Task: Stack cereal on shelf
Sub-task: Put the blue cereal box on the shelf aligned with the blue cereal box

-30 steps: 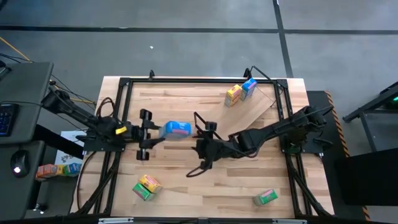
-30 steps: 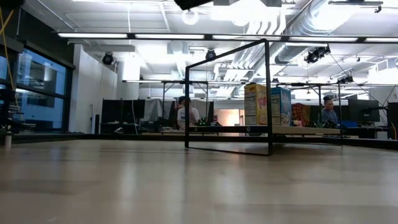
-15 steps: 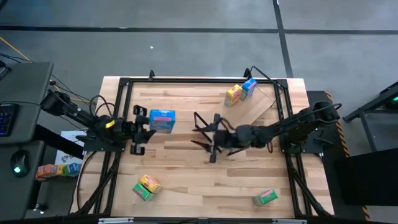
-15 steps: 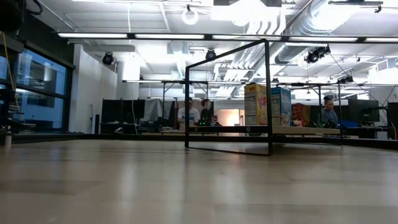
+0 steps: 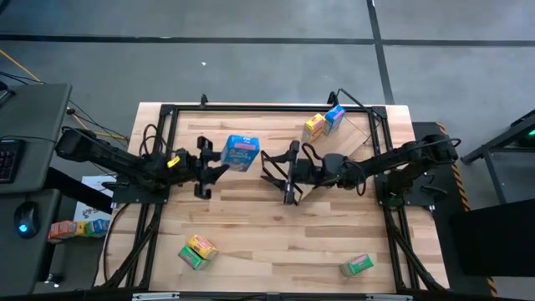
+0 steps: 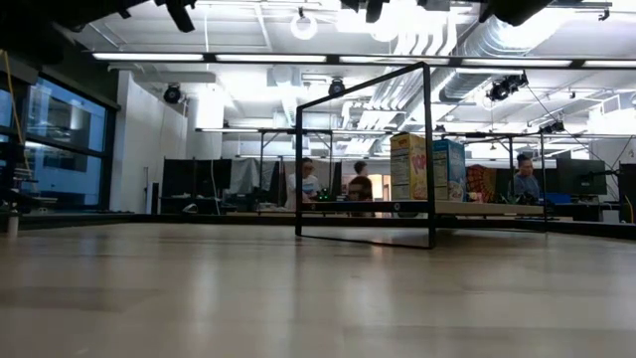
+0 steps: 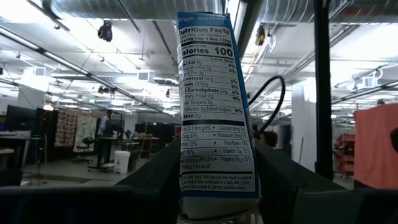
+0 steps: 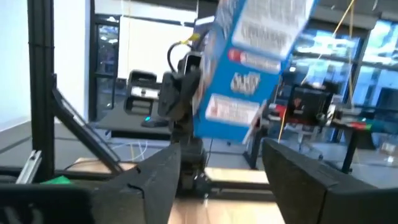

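My left gripper (image 5: 211, 159) is shut on a blue cereal box (image 5: 241, 153), held in the air left of the table's middle. My right gripper (image 5: 282, 173) is open and empty just right of that box, facing it; its wrist view shows the box (image 8: 249, 68) beyond its spread fingers. The shelf board (image 5: 351, 140) lies at the far right, its black frame (image 6: 363, 149) upright. A yellow box (image 5: 314, 127) and a blue box (image 5: 334, 118) stand on the board. My left gripper pinches the blue box between its two fingers (image 7: 155, 183), at the box's end nearest the wrist (image 7: 217, 196). The fingers come about level from the table's left. The box juts out beyond them, nutrition panel toward the wrist camera, lifted clear of the table.
A yellow-and-green pair of boxes (image 5: 196, 251) lies near the front left, a green box (image 5: 357, 266) near the front right. A black rail frame (image 5: 267, 109) runs round the tabletop. People show in the room beyond the table (image 6: 358, 187).
My left gripper has carried the blue box toward the table's far edge, first drawing back left and then going right; the box has turned in the hold. My right gripper has gone toward the far edge and turned to face the box, staying open.
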